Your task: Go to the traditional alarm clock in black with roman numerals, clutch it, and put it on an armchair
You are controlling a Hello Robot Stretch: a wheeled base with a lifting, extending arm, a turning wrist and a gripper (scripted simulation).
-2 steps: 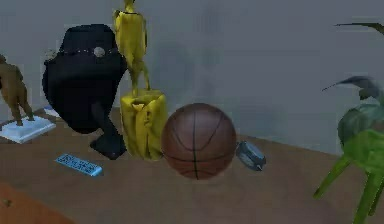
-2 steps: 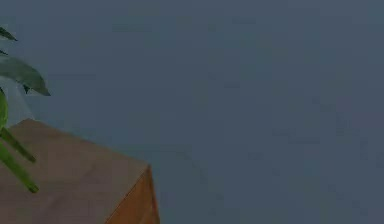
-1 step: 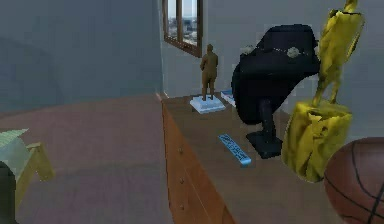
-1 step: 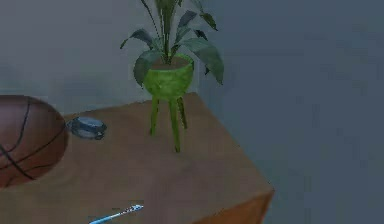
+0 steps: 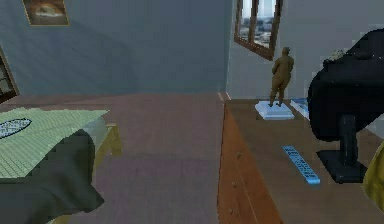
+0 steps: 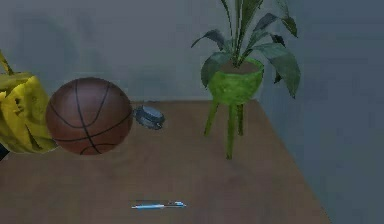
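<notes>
Taking the small dark round thing [image 6: 150, 117] beside the basketball [image 6: 90, 115] for the clock, we judge it light, rigid, graspable across its body; the gripper's state we cannot tell.

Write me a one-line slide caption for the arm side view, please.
Wooden tabletop with a basketball, a small dark object beside it, a potted plant, a pen and a yellow item.

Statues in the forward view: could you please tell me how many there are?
1: a brown statue on a white base, at the table's far end below the window. The dark object beside it could hide others.
</notes>
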